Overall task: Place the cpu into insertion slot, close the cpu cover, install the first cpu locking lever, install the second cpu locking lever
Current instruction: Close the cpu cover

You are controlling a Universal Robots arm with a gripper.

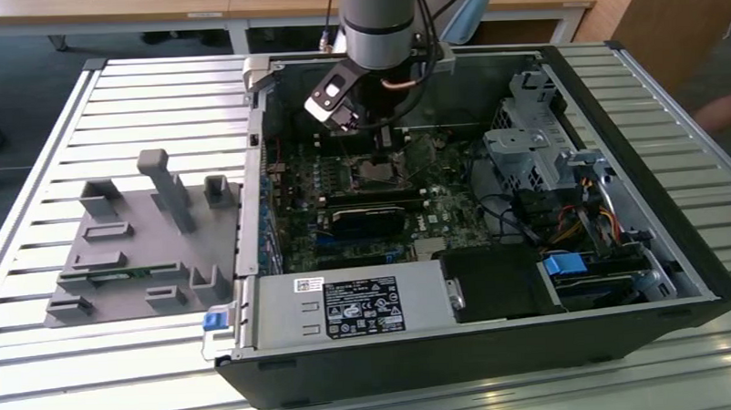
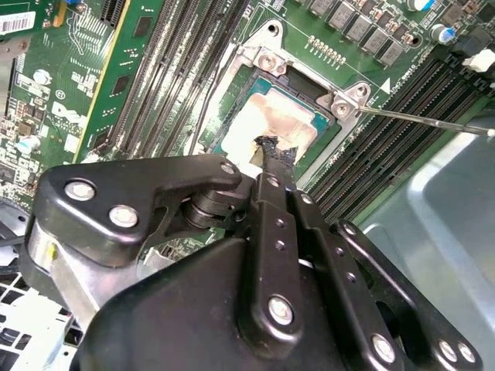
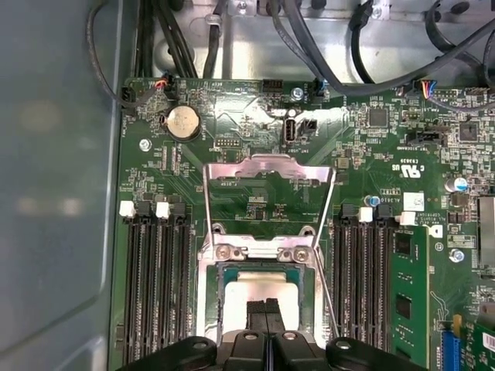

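Tool [image 2: 273, 151] clenched, its fingers pressed together with nothing between them, tips touching the pale face of the cpu [image 2: 259, 116]. The cpu lies flat in the insertion slot [image 2: 303, 86]. Beyond it the cpu cover [image 3: 267, 165] stands flipped open, and a thin wire lever [image 2: 418, 120] juts free beside the socket. Memory slots [image 3: 155, 286] flank both sides closely, and the case wall [image 3: 54, 193] rises nearby.

Bright daylight, strong glare.
Glare bleached the pale silvery square cpu [image 2: 267, 122]; the white slatted metal table [image 1: 41, 121] shone.
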